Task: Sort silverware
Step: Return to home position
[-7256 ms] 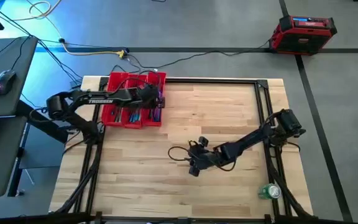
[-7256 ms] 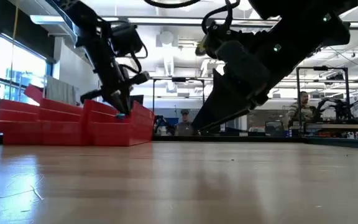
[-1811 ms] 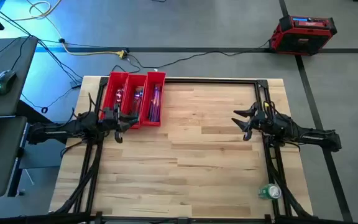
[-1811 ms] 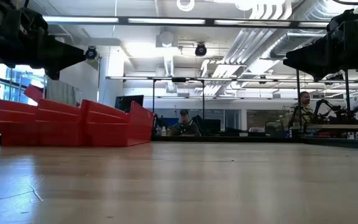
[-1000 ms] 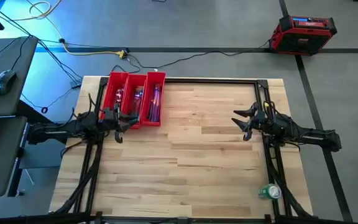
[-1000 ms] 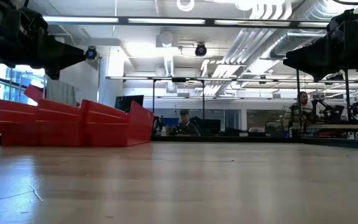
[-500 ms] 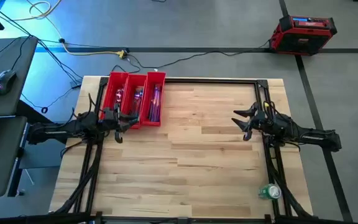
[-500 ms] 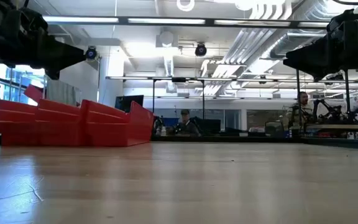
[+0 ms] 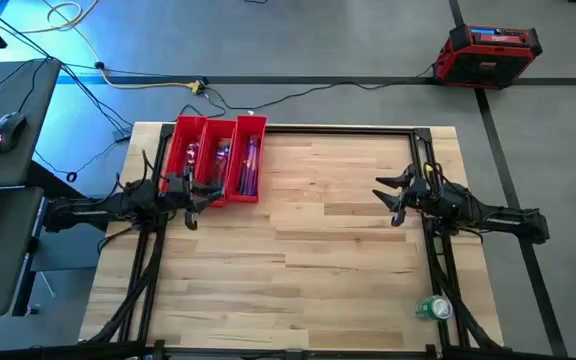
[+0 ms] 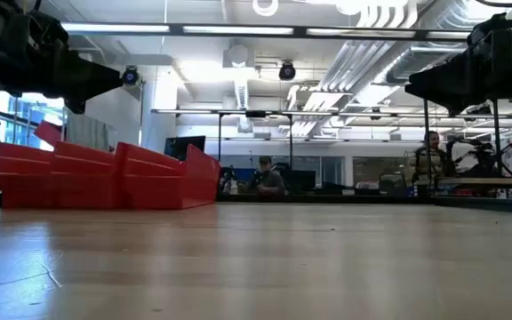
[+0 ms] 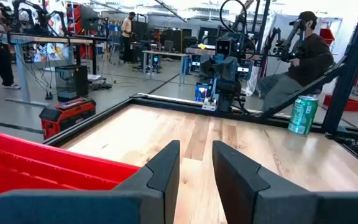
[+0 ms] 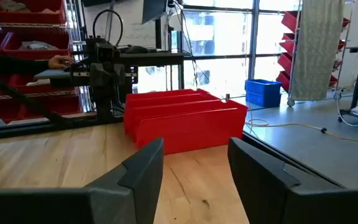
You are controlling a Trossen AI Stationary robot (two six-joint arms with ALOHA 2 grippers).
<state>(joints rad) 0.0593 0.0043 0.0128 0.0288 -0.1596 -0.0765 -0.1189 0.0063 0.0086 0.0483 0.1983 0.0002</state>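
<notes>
A pale plank-wood table [image 9: 318,270] with a smooth, streaked grain is sitting inside a dark metal frame on grey flooring. A glossy red plastic tray [image 9: 176,150] of three long compartments is standing at the table's far left corner. The silverware [image 9: 249,165], slim pieces with a purple-blue metallic sheen, is lying lengthwise inside all three compartments. A green can [image 9: 434,308] is standing at the near right corner.

The left gripper [image 9: 200,196] is hanging at the left edge, just beside the tray's near end, its flat dark fingers [image 11: 166,171] parted by a narrow gap and holding nothing. The right gripper [image 9: 389,197] is hanging at the right edge, fingers [image 12: 143,168] spread wider, likewise empty and touching nothing.
</notes>
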